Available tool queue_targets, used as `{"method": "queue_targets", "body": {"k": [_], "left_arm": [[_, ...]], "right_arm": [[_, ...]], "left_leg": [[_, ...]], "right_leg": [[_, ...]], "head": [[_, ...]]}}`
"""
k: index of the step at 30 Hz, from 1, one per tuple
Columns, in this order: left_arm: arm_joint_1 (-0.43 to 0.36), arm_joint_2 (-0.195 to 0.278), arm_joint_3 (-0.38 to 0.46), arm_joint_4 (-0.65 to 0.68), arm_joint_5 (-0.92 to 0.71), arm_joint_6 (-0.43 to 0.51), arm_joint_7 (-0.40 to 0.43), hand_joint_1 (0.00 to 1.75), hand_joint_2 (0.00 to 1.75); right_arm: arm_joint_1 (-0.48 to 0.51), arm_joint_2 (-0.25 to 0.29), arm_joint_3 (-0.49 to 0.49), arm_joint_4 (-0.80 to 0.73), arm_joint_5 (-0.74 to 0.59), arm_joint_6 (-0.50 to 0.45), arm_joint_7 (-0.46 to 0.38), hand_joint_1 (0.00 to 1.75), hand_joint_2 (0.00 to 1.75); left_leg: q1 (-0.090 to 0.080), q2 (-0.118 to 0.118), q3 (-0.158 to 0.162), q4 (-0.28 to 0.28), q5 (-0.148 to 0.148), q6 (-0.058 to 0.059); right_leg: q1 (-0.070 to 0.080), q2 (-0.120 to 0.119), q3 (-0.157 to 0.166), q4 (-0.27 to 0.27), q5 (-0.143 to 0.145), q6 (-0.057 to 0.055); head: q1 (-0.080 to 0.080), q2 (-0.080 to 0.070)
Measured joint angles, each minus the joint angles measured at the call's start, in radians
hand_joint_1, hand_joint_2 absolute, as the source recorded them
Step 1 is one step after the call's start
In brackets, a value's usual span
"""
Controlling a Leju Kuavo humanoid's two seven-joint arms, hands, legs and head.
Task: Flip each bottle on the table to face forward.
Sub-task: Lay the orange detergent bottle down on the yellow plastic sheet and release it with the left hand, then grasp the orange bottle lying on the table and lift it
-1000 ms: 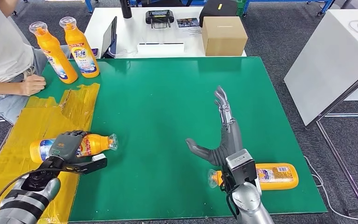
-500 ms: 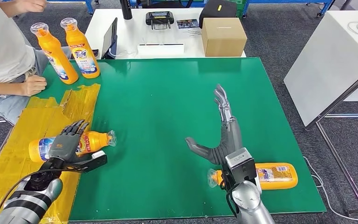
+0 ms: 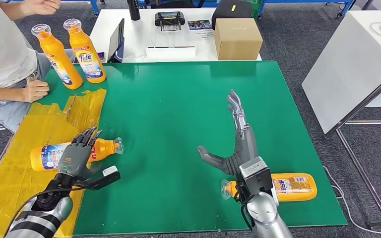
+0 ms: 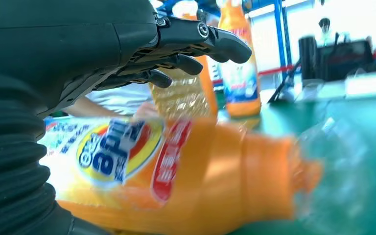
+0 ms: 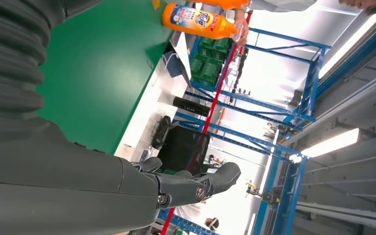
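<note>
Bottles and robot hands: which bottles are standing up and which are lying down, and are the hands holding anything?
Two far bottles: standing upright, caps on.
Left bottle: lying on its side on the yellow tape, cap pointing right.
Right bottle: lying on its side near the table's front edge.
Left hand: fingers spread over the left bottle, not gripping.
Right hand: open, holding nothing.

We see four orange detergent bottles. Two upright bottles (image 3: 54, 54) at desk's far left corner, side by side, clear caps up, the right one showing its Tide label. Left lying bottle (image 3: 77, 152) on its side across yellow tape and green mat, cap pointing right. Right lying bottle (image 3: 290, 186) near front edge, cap pointing left.
</note>
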Motion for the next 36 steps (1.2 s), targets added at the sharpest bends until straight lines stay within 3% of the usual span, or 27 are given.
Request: {"method": "queue_targets", "body": {"k": [5, 9, 14, 17, 21, 26, 32, 36], "left_arm": [[0.051, -0.025, 0.016, -0.111, 0.043, 0.099, -0.073, 0.00, 1.75], [0.116, -0.054, 0.017, -0.258, 0.143, 0.171, -0.175, 0.00, 1.75], [0.193, -0.105, 0.045, -0.434, 0.264, 0.186, -0.242, 0.00, 1.75], [0.231, -0.137, 0.067, -0.522, 0.451, 0.119, -0.274, 0.00, 1.75], [0.271, -0.177, 0.101, -0.598, 0.712, -0.074, -0.318, 0.00, 1.75], [0.297, -0.218, 0.140, -0.624, 0.863, -0.234, -0.322, 0.00, 1.75], [0.303, -0.246, 0.163, -0.606, 0.897, -0.296, -0.322, 0.00, 1.75], [0.298, -0.254, 0.164, -0.589, 0.898, -0.305, -0.325, 0.00, 1.75]], "right_arm": [[0.000, -0.005, 0.009, 0.001, 0.033, -0.011, 0.000, 0.00, 1.75], [0.001, -0.019, 0.033, 0.001, 0.159, -0.052, 0.020, 0.00, 1.75], [0.018, -0.050, 0.068, 0.001, 0.298, -0.078, 0.051, 0.00, 1.75], [0.050, -0.083, 0.093, 0.000, 0.395, -0.067, 0.067, 0.00, 1.75], [0.097, -0.141, 0.115, 0.000, 0.491, -0.045, 0.094, 0.00, 1.75], [0.158, -0.226, 0.116, 0.000, 0.558, -0.027, 0.136, 0.00, 1.75], [0.258, -0.382, 0.086, -0.021, 0.532, -0.020, 0.141, 0.00, 1.75], [0.307, -0.459, 0.048, -0.041, 0.503, -0.017, 0.150, 0.00, 1.75]], "left_leg": [[0.000, 0.000, -0.001, 0.000, 0.000, 0.000], [0.000, 0.000, -0.001, 0.000, 0.000, 0.000], [0.000, 0.000, -0.001, 0.000, -0.001, 0.000], [0.000, 0.000, -0.002, 0.000, -0.001, 0.000], [0.000, 0.000, -0.002, 0.000, -0.001, 0.000], [-0.001, -0.001, -0.002, 0.000, -0.001, 0.001], [-0.002, -0.001, -0.003, 0.000, -0.001, 0.001], [-0.002, -0.001, -0.003, 0.001, -0.002, 0.001]], "right_leg": [[0.000, 0.000, -0.001, 0.000, 0.000, 0.000], [0.000, 0.000, -0.001, 0.000, 0.000, 0.000], [0.000, 0.000, -0.002, 0.000, 0.000, 0.000], [0.000, 0.000, -0.002, -0.001, 0.000, 0.000], [0.000, 0.000, -0.002, -0.001, 0.000, 0.000], [0.000, 0.000, -0.002, -0.001, 0.000, 0.000], [-0.001, -0.001, -0.003, -0.001, 0.000, 0.000], [-0.001, 0.000, -0.003, -0.001, 0.000, 0.000]], "head": [[0.000, 0.000], [0.000, 0.000], [0.000, 0.000], [0.000, 0.000], [0.000, 0.000], [0.000, 0.000], [0.000, 0.000], [0.000, 0.000]]}}
